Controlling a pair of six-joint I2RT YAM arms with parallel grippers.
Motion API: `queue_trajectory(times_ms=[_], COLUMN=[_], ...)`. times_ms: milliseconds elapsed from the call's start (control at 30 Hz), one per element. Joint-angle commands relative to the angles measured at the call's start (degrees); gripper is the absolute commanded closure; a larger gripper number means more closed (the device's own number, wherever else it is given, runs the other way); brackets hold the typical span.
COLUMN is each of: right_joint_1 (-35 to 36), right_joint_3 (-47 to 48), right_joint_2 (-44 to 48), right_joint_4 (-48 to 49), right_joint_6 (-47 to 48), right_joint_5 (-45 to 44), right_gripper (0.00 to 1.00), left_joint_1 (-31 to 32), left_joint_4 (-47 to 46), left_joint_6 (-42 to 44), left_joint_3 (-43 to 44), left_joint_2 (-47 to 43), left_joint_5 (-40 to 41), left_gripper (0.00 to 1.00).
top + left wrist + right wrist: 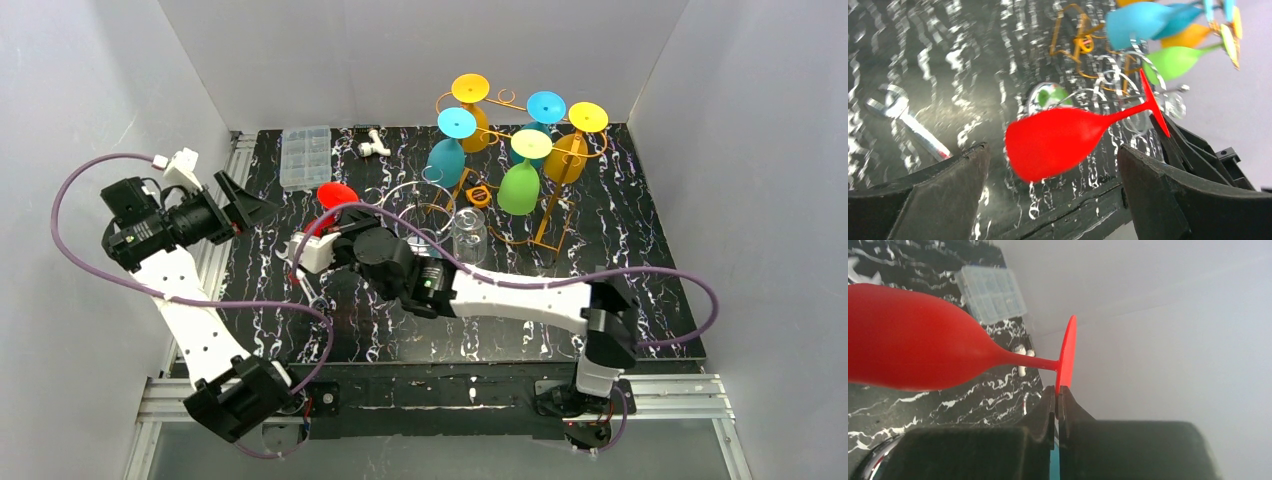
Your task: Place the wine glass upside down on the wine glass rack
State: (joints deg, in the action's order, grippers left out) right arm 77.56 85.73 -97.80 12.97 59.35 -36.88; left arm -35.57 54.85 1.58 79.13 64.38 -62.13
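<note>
The red wine glass [337, 194] is held upside down in the air, left of the orange wire rack [545, 215]. My right gripper [335, 224] is shut on the rim of the glass's flat foot [1066, 352], its jaws pinching the disc in the right wrist view [1058, 390]. The bowl [913, 350] points down to the table. My left gripper [245, 205] is open and empty. In the left wrist view the bowl [1058, 140] floats between and beyond its spread jaws [1053, 152], not touching them. The rack [1068, 40] holds several coloured glasses hung upside down.
A clear glass [468, 235] stands upright by a silver wire stand [405, 200] beside the rack. A clear plastic compartment box [305, 157] and a white fitting [372, 146] lie at the back. A metal wrench [908, 120] lies on the black marbled table [620, 250].
</note>
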Motion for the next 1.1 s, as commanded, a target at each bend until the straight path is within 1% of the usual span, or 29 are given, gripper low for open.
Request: queue_trajectory(times_ms=[0,167,400,700,1067], right_joint_1=[-3.82,-6.22,-7.53,-8.25,-9.65], right_joint_3=[5.90,11.17,12.63,11.82,6.75], right_joint_2=[-3.04,-6.83,-8.02,-7.90,-4.98], right_joint_4=[1.49,-2.13,-2.97,-6.11,-6.59], right_joint_6=[0.02,0.23,3.88,6.62,5.67], right_joint_5=[0.08,1.87,1.16,-0.49,-0.82], right_gripper=[0.99,0.99,0.99,0.99,0.99], left_joint_1=[-3.30,-4.41,-4.59,-5.17,-5.30], left_joint_4=[7.06,8.24,8.59,8.61,8.67], left_joint_6=[2.17,3.57,5.46,5.76,4.90], left_joint_3=[2.17,3.42,2.54,4.73,6.20], left_joint_2=[0.03,0.25,-1.33,0.55,0.62], left_joint_5=[10.08,11.60,9.97,10.20,9.43], left_gripper=[0.02,0.02,0.02,0.02,0.02])
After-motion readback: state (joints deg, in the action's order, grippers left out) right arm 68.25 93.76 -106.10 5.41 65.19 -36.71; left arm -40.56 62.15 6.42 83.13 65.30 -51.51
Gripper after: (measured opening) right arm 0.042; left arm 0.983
